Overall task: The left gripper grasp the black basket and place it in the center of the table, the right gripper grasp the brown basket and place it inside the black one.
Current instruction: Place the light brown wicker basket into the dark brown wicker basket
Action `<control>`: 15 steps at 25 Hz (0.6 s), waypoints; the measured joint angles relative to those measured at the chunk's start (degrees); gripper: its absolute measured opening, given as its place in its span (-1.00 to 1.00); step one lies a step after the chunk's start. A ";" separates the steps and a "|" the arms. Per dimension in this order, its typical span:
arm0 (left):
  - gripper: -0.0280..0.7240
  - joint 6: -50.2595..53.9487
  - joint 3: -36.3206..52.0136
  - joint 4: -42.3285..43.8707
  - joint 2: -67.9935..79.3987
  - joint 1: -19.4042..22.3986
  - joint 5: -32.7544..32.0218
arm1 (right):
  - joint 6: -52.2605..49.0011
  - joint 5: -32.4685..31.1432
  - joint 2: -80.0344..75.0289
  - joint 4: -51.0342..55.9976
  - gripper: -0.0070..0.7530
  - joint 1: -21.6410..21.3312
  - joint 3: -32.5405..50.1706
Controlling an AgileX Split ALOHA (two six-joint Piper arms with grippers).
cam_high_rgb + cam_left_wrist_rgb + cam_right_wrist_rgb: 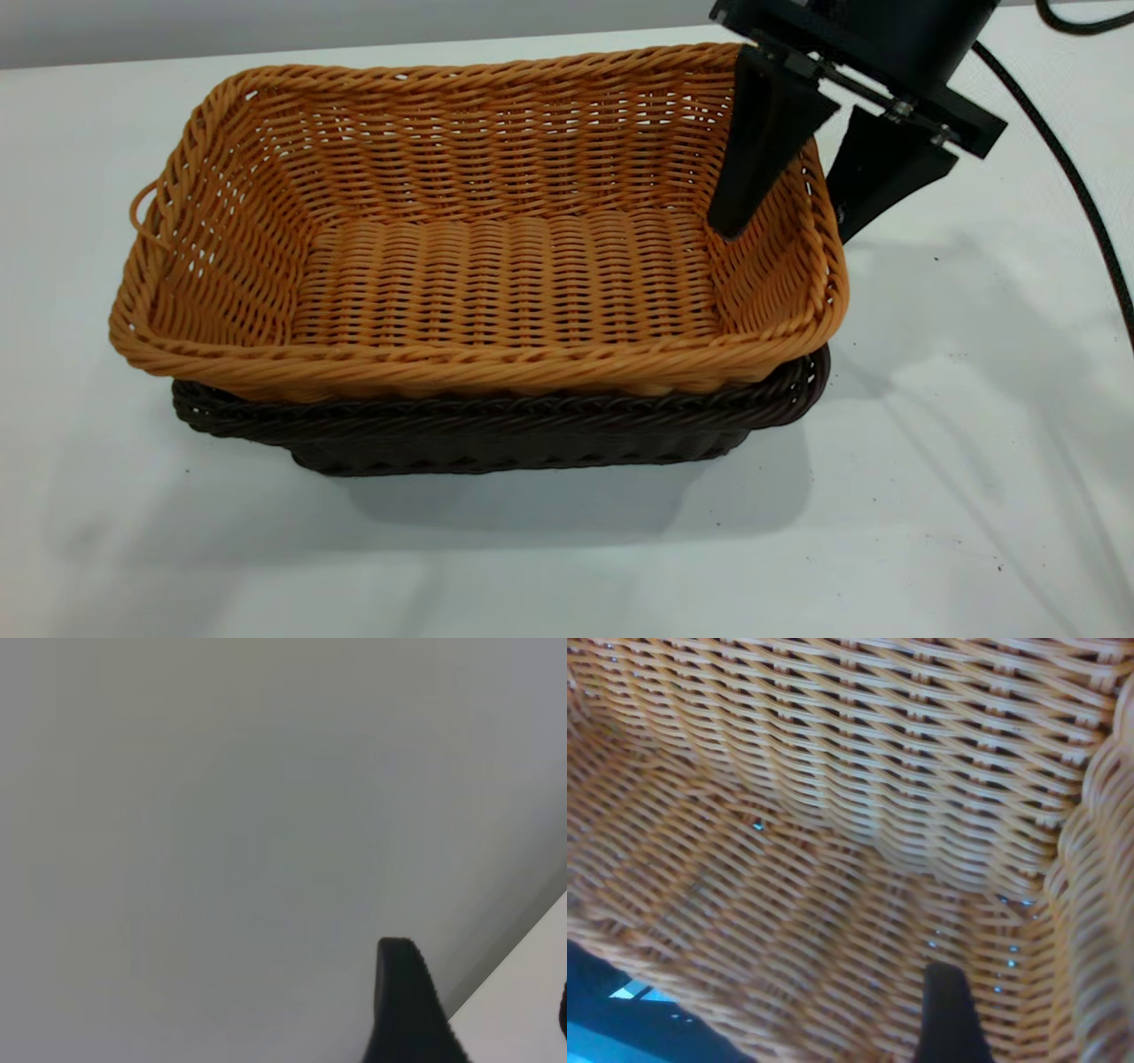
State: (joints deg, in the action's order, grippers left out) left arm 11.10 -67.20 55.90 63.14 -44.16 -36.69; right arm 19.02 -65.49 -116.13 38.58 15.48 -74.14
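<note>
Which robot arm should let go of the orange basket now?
The right one. The right gripper straddles the brown basket wall, one of its fingers inside, one outside. That basket already sits in the black basket. The left gripper sees only plain surface.

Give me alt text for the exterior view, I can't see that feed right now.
The brown basket sits nested in the black basket on the table. The right gripper straddles the brown basket's right end wall, one finger inside, one outside, with a gap on each side.
</note>
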 joint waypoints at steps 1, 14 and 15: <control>0.04 0.07 0.00 0.00 0.00 0.00 0.00 | -0.13 -0.06 0.67 -0.45 0.20 0.00 0.00; 0.01 1.10 0.00 -0.54 0.00 0.00 -4.15 | -4.31 -0.38 17.67 -14.39 0.22 0.00 0.00; 0.00 1.10 0.00 -0.92 0.00 0.00 -5.12 | -4.86 -0.32 19.70 -15.22 0.22 0.00 0.00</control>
State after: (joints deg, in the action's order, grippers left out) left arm 12.21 -67.20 54.98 63.14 -44.16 -41.82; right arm 14.16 -65.81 -96.43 23.35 15.48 -74.14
